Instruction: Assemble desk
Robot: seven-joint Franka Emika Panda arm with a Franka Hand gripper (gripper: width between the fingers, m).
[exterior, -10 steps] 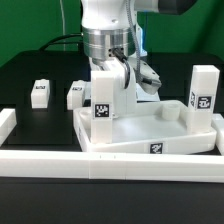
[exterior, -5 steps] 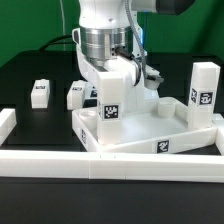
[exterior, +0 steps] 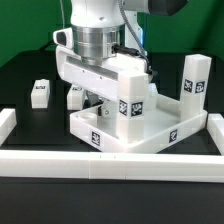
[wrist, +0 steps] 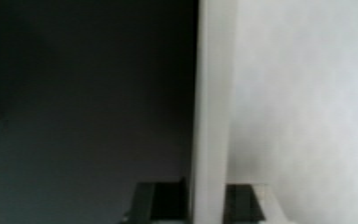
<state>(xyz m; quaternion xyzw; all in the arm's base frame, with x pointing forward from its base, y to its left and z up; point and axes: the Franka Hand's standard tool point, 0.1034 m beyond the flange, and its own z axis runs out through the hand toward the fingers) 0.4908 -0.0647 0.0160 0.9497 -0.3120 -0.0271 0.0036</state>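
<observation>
The white tabletop (exterior: 150,130) lies on the black table, turned so one corner points at the camera. My gripper (exterior: 103,104) reaches down at its left end, shut on the thin raised rim (wrist: 210,110). In the wrist view my gripper (wrist: 208,205) has that white wall pinched between its dark fingers (wrist: 158,203). One white leg (exterior: 131,100) stands upright in the tabletop just in front of my hand and just right of the fingertips in the exterior view. Another leg (exterior: 194,78) stands at the far right corner. Two loose legs (exterior: 40,92) (exterior: 75,97) sit at the exterior view's left.
Low white border rails run along the front (exterior: 110,166), the left (exterior: 8,120) and the right (exterior: 214,128). The tabletop's near corner lies close to the front rail. Cables hang behind the arm.
My hand has twisted and the tabletop has swung round with it, from lying square to the front rail to lying at an angle. Both standing legs moved with it.
</observation>
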